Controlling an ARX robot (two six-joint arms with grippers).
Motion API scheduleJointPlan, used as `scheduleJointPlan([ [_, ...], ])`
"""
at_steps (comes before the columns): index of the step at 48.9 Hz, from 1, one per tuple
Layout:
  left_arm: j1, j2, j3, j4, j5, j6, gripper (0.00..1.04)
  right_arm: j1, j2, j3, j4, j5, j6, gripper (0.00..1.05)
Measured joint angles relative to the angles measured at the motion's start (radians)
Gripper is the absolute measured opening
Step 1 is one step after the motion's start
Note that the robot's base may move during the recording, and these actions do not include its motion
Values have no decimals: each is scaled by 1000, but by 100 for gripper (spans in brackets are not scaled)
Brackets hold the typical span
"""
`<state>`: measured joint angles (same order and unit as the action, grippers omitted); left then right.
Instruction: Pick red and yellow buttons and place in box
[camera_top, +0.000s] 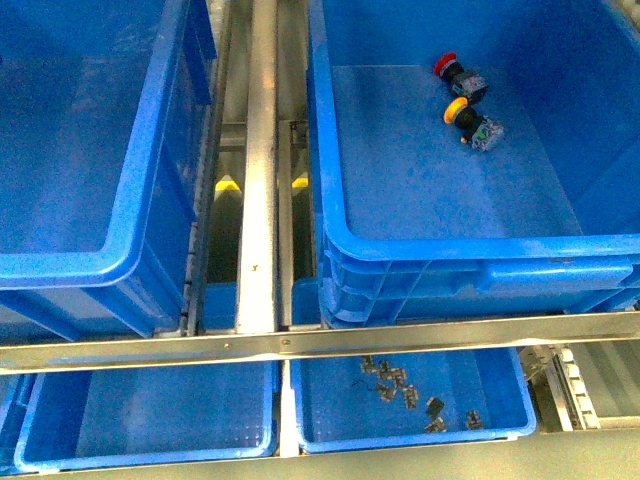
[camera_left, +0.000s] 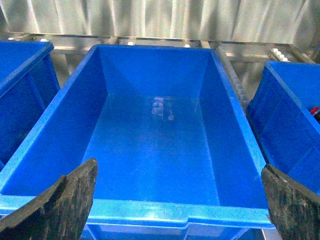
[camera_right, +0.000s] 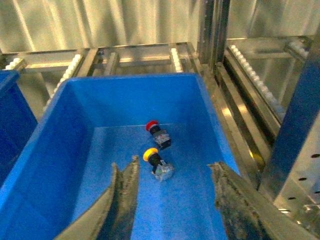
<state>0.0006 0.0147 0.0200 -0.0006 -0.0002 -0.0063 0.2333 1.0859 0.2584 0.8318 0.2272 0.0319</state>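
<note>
The red button (camera_top: 458, 75) and the yellow button (camera_top: 470, 120) lie close together on the floor of the right-hand large blue box (camera_top: 480, 245), near its far right corner. The right wrist view shows the red button (camera_right: 157, 134) and the yellow button (camera_right: 156, 162) lying on their sides in that box (camera_right: 125, 77). My right gripper (camera_right: 175, 167) hangs open above the box floor, short of the buttons, holding nothing. The left-hand large blue box (camera_top: 60, 265) is empty. My left gripper (camera_left: 179, 167) is open over its near rim (camera_left: 150, 210). Neither arm shows in the front view.
A metal rail (camera_top: 262, 150) runs between the two boxes and a cross bar (camera_top: 300, 345) passes in front of them. Below it sit two shallow blue trays (camera_top: 150, 420); the right tray (camera_top: 330, 420) holds several small grey parts (camera_top: 400, 385). Roller tracks (camera_right: 250, 75) flank the right box.
</note>
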Motion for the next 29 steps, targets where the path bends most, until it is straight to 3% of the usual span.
scheduleJointPlan([
  [11, 0, 0, 0, 0, 0, 0, 97, -80, -155, -117, -54, -80, -27, 3],
  [23, 0, 0, 0, 0, 0, 0, 97, -138, -325, -187, -154, -133, -26, 4],
  [26, 0, 0, 0, 0, 0, 0, 97, -197, -378, -200, -194, -216, -26, 4],
  [29, 0, 0, 0, 0, -1, 0, 97, -224, -392, -233, -160, -221, -26, 4],
])
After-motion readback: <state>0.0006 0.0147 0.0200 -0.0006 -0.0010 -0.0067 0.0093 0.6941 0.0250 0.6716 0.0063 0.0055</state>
